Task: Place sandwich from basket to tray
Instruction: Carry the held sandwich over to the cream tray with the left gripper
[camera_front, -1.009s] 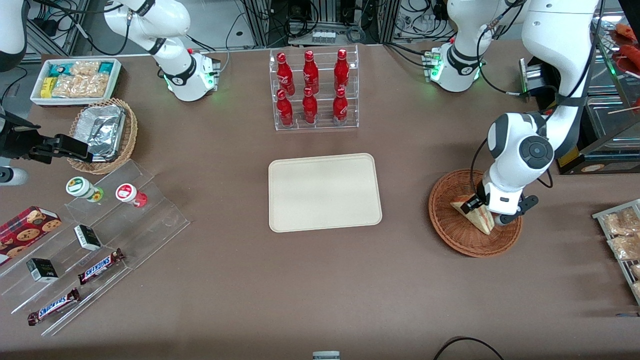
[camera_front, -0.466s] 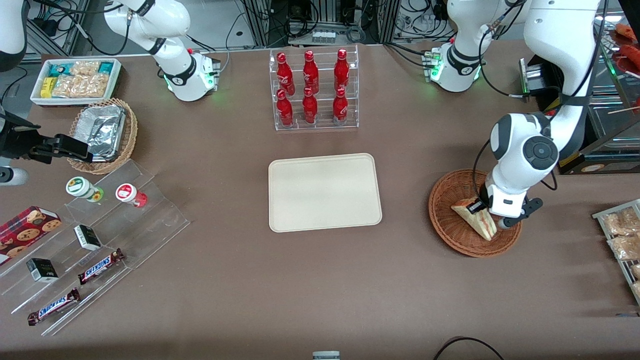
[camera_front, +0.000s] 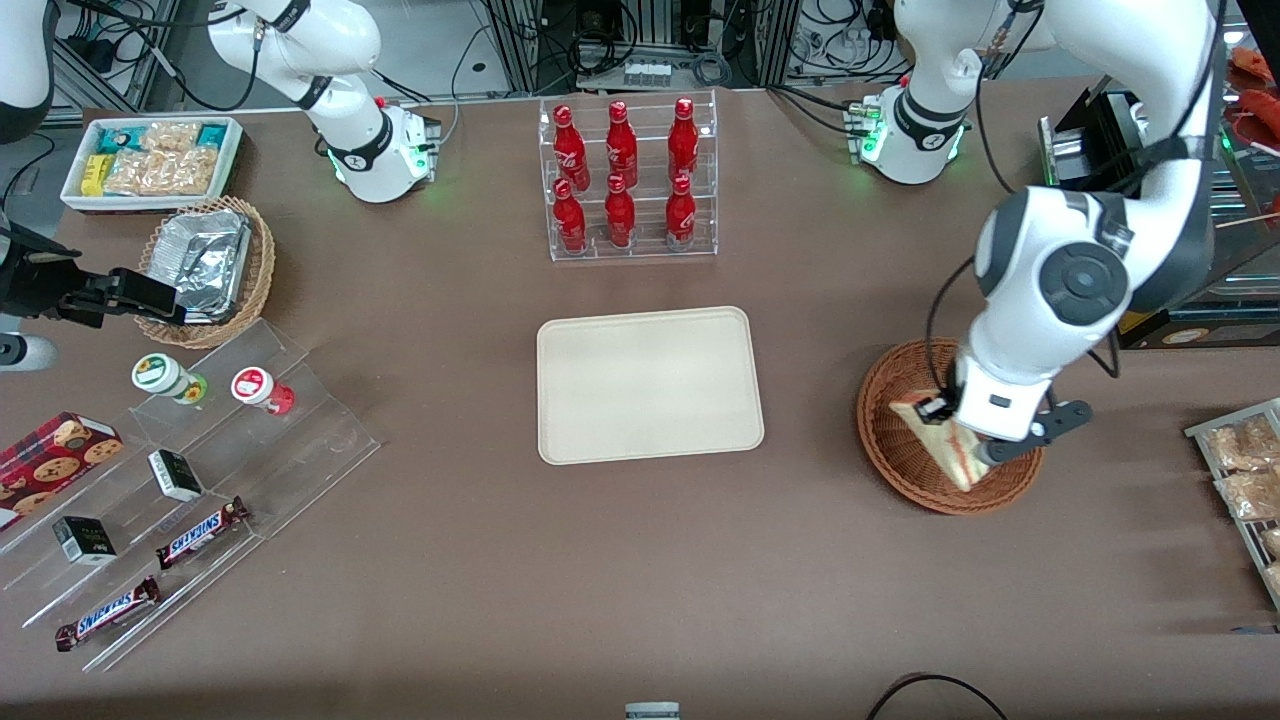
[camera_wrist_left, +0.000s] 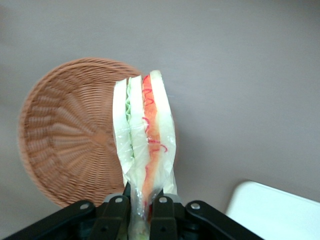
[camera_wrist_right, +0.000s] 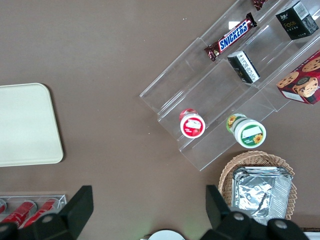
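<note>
My pincer is clamped on the sandwich, its two black fingers pressed against the bread slices at one end of the wedge. In the wrist view the sandwich hangs away from the fingers in a clear wrapper, with the green layer and the red layer showing edge-on between pale bread. The basket lies below it, reddish-brown wicker, and I see nothing else inside it. The sandwich looks lifted clear of the weave, though I cannot tell from this angle whether its tip touches the rim.

From the front I see the pincer over the basket, with the sandwich held tilted above the wicker bowl and the white wrist of the left arm covering part of it. The basket sits on the brown bench toward the working arm's end.

The tray lies flat near the middle of the bench, well apart from the basket, and nothing rests on it. A corner of the tray also shows in the wrist view. A clear rack of red bottles stands farther from the front camera than the tray.
</note>
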